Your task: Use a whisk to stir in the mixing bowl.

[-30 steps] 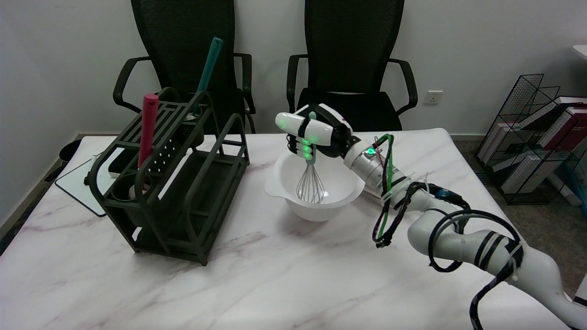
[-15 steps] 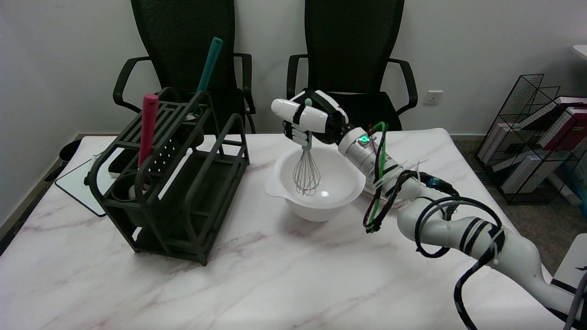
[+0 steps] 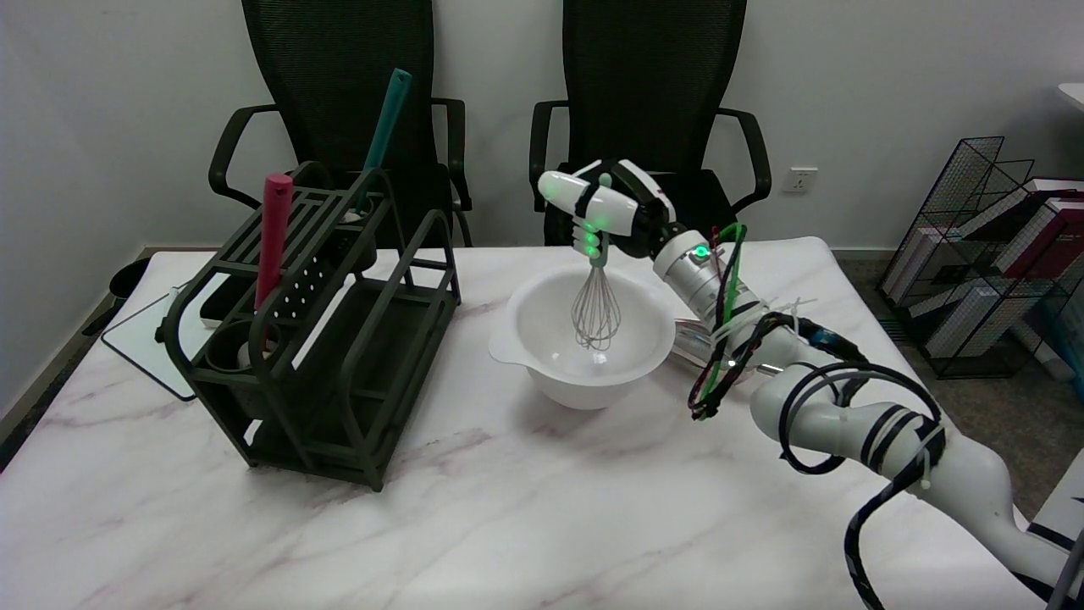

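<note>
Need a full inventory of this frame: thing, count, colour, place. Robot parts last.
mixing bowl: 1, white, table centre
whisk: 1, metal wires with pale green handle, upright, wires inside the bowl
rack: 1, dark green, table left
red utensil handle: 1, upright in rack's near-left cup
teal utensil handle: 1, leaning in rack's far cup
table: 1, white marble pattern
board: 1, white with dark edge, behind the rack at table's left edge
office chairs: 2, black, behind table
wire shelf: 1, black, floor right, holding books
wall socket: 1, white
right hand: 1, black and white, above bowl, grips the whisk handle
right arm: 1, white, cables wrapped, from lower right
</note>
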